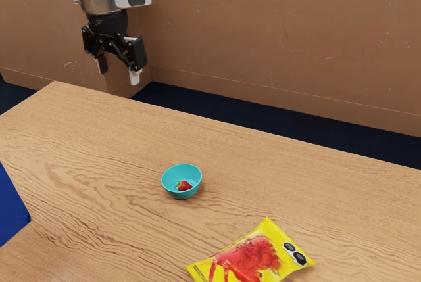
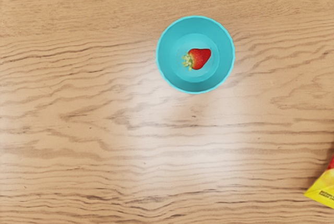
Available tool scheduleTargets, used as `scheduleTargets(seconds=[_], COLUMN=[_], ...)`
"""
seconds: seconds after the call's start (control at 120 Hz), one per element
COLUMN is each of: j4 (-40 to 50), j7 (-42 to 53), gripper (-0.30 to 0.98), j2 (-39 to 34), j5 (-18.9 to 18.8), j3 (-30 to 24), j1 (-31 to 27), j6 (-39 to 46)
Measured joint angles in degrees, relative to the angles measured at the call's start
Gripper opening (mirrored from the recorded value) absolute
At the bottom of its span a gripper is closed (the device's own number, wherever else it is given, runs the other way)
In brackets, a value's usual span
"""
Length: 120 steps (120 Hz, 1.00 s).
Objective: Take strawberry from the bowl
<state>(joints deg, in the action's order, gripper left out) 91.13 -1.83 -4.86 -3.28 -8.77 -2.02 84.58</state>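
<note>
Strawberry (image 2: pixel 200 58) in bowl (image 2: pixel 168 52), lower than end effector (image 1: pixel 118 73) and toward the exterior view's right; fingers (image 1: pixel 135 77) wide apart, holding nothing.

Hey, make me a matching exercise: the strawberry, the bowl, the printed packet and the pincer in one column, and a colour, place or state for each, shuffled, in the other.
Column one
1. strawberry
2. bowl
3. printed packet
4. pincer

Column two
A. mostly yellow, with red artwork
B. open, raised in the air
C. red with pale green leaves, lying inside something
D. turquoise, standing upright

Right pairs: 1-C, 2-D, 3-A, 4-B
</note>
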Motion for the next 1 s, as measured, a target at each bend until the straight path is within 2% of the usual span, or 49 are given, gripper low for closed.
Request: scheduleTargets(seconds=[0.083,0.167,0.208,0.267,0.308,0.358,0.417,0.558,0.708,0.758,0.817,1.0], j4=[4.51,11.66,11.87,7.21,4.17,2.84,3.52,6.90,20.35,21.45,18.76,16.49], j7=[-0.18,-0.45,-1.01,-2.03,-2.70,-3.31,-3.45,-1.21,9.35,13.45,19.07,33.88], gripper=[0.69,0.69,0.69,0.69,0.69,0.69,0.68,0.69,0.69,0.69,0.69,0.43], j2=[-2.36,-2.38,2.00,13.47,20.26,23.36,23.15,22.60,14.75,14.60,17.72,21.60], j5=[0.00,0.25,0.26,0.18,0.32,0.34,-0.49,-2.79,-5.99,-8.25,-10.06,-9.08], j3=[-0.17,-1.42,-1.76,-1.12,2.57,5.36,6.52,6.64,4.28,3.37,2.81,2.41], j1=[-2.64,-2.06,-0.71,2.45,7.70,11.88,13.19,11.58,10.10,9.72,9.84,7.32], j6=[3.85,8.83,10.67,13.26,15.29,17.17,18.56,20.71,25.33,26.24,27.37,31.73])
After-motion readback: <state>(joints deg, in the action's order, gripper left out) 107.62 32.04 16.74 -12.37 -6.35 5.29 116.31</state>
